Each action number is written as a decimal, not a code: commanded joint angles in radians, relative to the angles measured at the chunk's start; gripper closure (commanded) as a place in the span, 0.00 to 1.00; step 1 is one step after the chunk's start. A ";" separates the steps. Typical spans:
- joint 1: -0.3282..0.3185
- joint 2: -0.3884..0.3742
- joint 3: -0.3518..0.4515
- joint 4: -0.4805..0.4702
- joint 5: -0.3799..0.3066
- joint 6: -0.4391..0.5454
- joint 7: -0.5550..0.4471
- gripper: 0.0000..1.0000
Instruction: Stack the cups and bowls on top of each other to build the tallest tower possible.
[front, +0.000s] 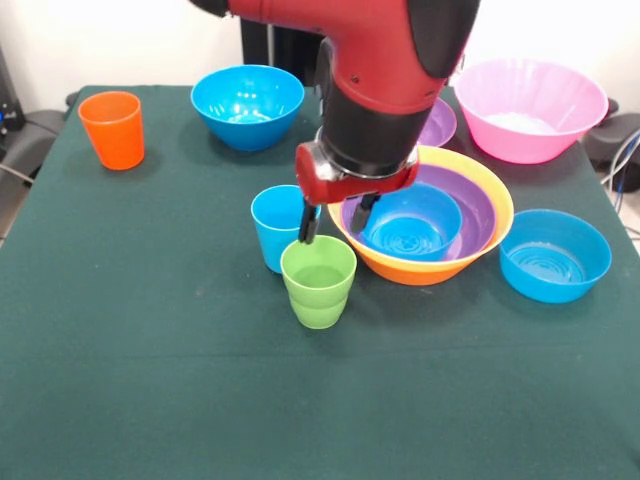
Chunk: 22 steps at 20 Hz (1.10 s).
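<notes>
Nested bowls form the tower's base near table centre: a large orange-yellow glossy plastic bowl (420, 268) holds a wide purple plastic bowl (482, 205), which in turn cradles a small blue plastic bowl (415, 228). At nine o'clock from that stack, just beside its rim, stand a light blue plastic tumbler (272, 225) and, at about seven o'clock and nearer the camera, a green plastic tumbler with a ridged lower half (319, 282), the two cups touching or nearly so. The red-and-black arm's gripper (338, 222) hangs over the gap between cups and stack, its dark fingers (307, 226) spread apart and holding nothing; one tip sits at the green cup's far rim, the other over the nested small blue bowl's rim.

By appearances the step in hand is picking up the small blue bowl from the nest. The next move calls for centring the open jaws on that bowl's wall and closing without knocking the neighbouring cups.

Farther out, a second small blue plastic bowl (554, 254) rests at three o'clock, a large pink plastic bowl (530, 110) at one o'clock, another purple bowl (440, 122) partly hidden behind the arm at twelve, a third blue bowl (247, 105) at eleven, and an orange plastic tumbler (112, 129) well apart at ten, all on the dark green tablecloth (150, 380). No brand, label or writing is legible anywhere.
</notes>
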 joint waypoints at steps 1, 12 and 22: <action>-0.018 0.048 0.089 -0.022 0.017 0.033 0.065 0.00; 0.009 -0.007 0.079 0.167 0.101 -0.220 0.257 0.00; 0.103 0.019 0.003 0.132 0.053 -0.184 0.286 0.00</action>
